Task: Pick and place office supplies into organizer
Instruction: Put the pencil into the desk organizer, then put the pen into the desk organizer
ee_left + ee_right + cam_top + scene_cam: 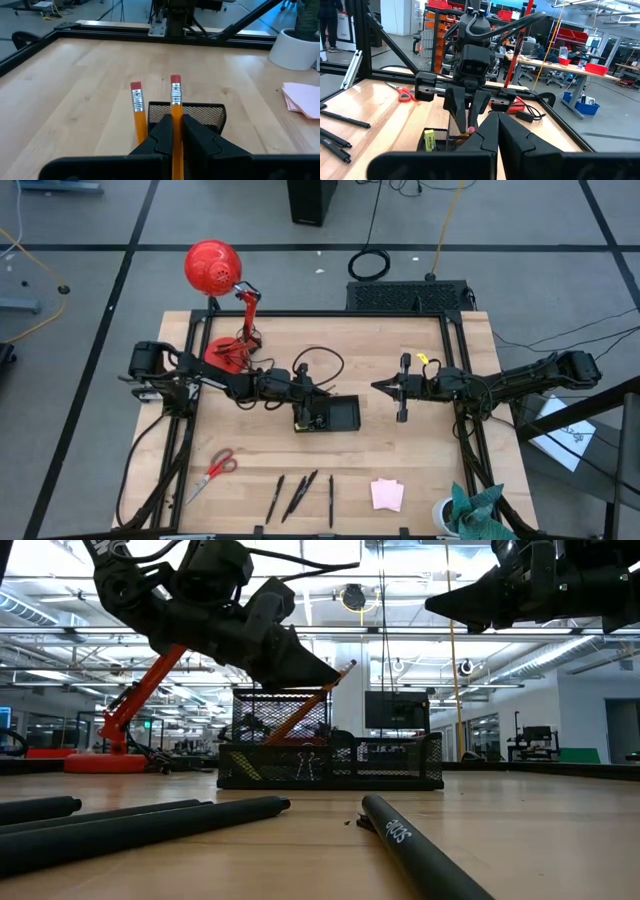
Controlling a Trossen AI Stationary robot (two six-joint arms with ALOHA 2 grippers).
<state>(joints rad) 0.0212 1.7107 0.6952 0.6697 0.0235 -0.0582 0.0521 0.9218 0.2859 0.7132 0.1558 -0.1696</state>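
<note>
Inside organizer (200,112), left end effector (173,135) grips pencil (175,97).

pencils (175,107): orange, red erasers, silver bands striped dark
organizer (340,416): black mesh
piece inside the organizer (429,139): yellow-green
scissors (215,471): red handles
pens (300,496): dark, perhaps black
sticky-note pad (387,495): pale pink
lamp (215,270) behind the organizer: red

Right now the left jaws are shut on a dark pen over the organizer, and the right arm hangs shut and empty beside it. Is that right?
Not quite: the left gripper is shut on an orange pencil, not a dark pen. The left wrist view shows it clearly, eraser end out, above the organizer. The rest stands: the right gripper hangs shut and empty beside the organizer.
</note>
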